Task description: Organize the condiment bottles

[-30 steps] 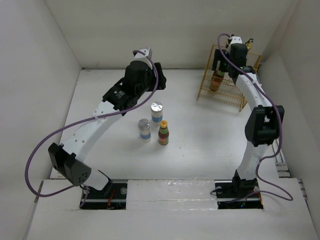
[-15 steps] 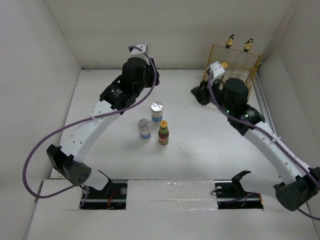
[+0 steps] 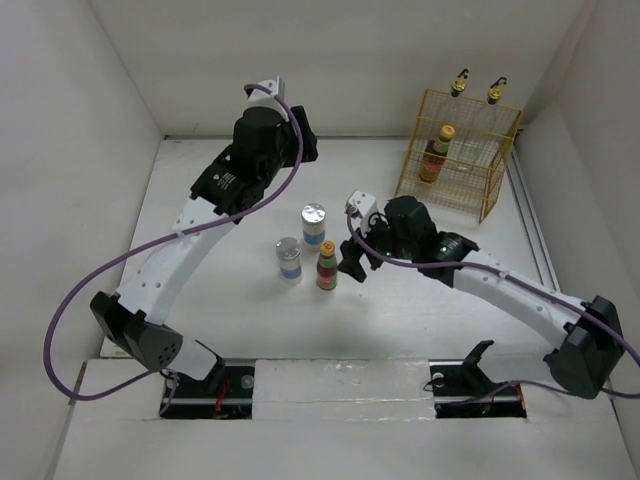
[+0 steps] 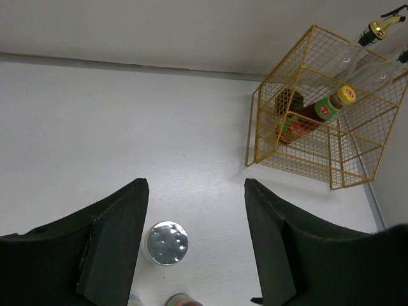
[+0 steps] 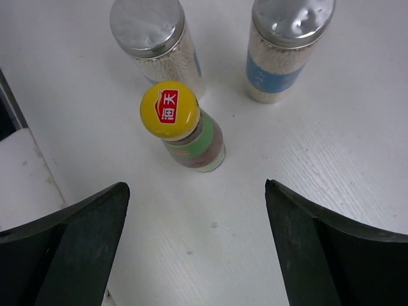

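Jaws of right gripper are spread wide, empty, facing yellow-capped sauce bottle at centre of table. Left gripper hangs raised toward far edge, jaws apart, empty.

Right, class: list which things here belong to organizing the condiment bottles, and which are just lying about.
Job: rear silver-lidded jar, front silver-lidded jar, table sauce bottle, racked sauce bottle, left glass bottle, right glass bottle.
Just there: yellow wire rack, table.
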